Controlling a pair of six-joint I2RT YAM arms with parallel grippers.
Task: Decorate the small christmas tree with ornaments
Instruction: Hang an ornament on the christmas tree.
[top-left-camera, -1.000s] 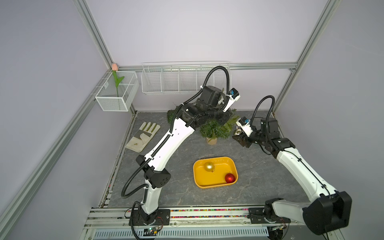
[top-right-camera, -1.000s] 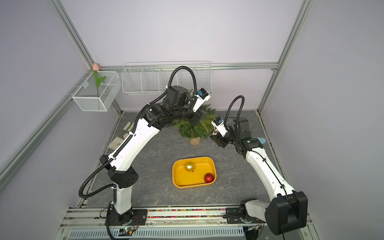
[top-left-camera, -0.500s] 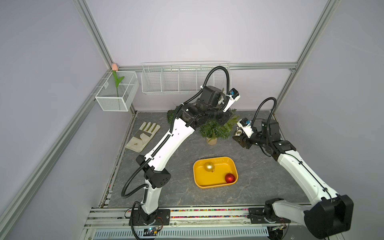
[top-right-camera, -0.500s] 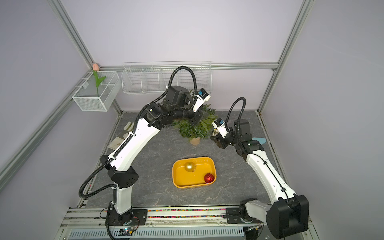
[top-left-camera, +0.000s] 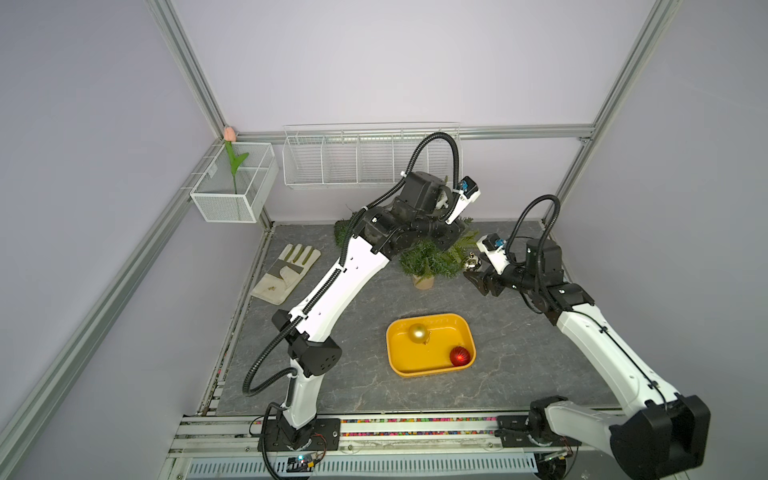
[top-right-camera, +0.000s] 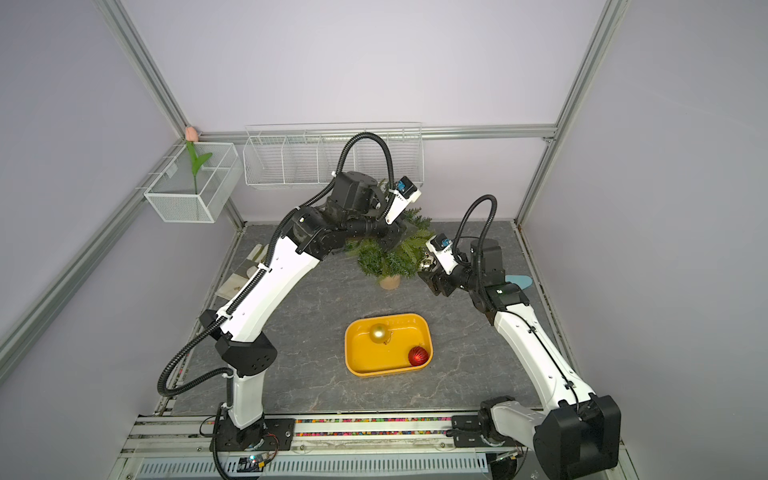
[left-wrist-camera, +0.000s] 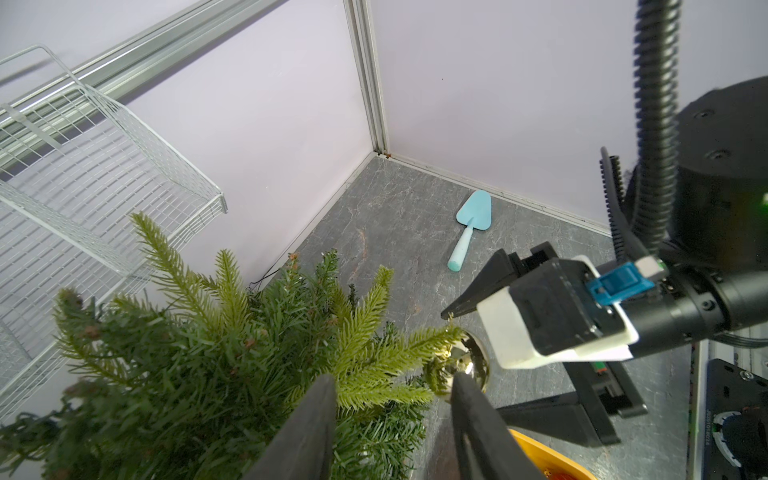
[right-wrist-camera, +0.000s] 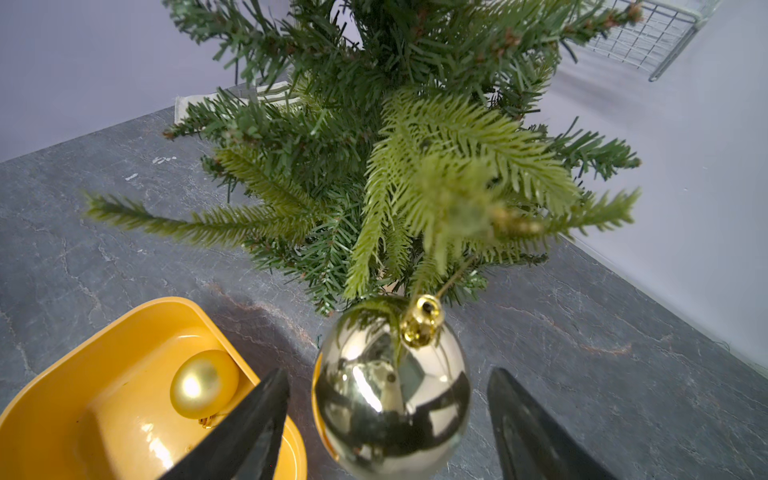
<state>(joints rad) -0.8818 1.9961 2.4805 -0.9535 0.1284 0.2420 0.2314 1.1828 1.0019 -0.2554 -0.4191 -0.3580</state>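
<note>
The left end effector (left-wrist-camera: 392, 378) stands half-spread astride a pale branch of the small christmas tree (top-left-camera: 432, 257) at the back of the worktop; whether it pinches the branch, I cannot tell. The shiny gold ornament (right-wrist-camera: 390, 399) hangs from that branch's tip, with the right end effector (right-wrist-camera: 389, 372) spread clear on either side. I reckon a springing branch or a clipping jaw could shake it off.

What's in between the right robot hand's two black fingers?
The shiny gold ornament, hanging from the small christmas tree, sits in the open right gripper, touching neither finger; the right wrist view shows it.
</note>
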